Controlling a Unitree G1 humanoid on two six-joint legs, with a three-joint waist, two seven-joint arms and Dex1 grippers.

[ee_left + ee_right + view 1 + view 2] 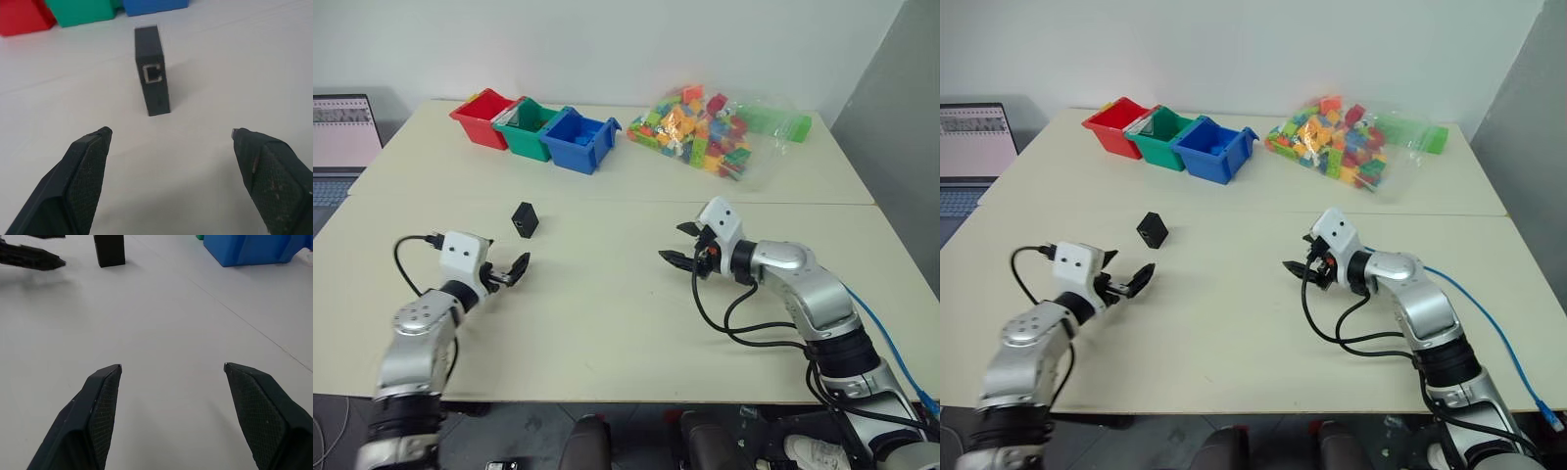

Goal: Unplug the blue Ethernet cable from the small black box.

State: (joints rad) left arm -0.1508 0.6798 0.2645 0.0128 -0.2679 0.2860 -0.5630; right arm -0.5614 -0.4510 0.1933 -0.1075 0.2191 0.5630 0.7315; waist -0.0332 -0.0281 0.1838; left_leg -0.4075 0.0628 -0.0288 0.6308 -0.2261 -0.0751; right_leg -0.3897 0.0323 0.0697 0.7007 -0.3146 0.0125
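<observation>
Left gripper (168,147) & right gripper (171,377), both released, flank empty-port small matte-black box (525,218) standing on beige table (607,313); thin blue cable (1489,328) trails by right arm.

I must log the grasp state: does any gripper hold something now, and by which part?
Nothing is held. The left gripper and the right gripper are both open with nothing between the fingers. The small black box stands alone on the table.

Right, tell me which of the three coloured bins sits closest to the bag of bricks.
The blue bin. It ends the row on the side toward the bag of bricks; the green bin and red bin lie farther off.
</observation>
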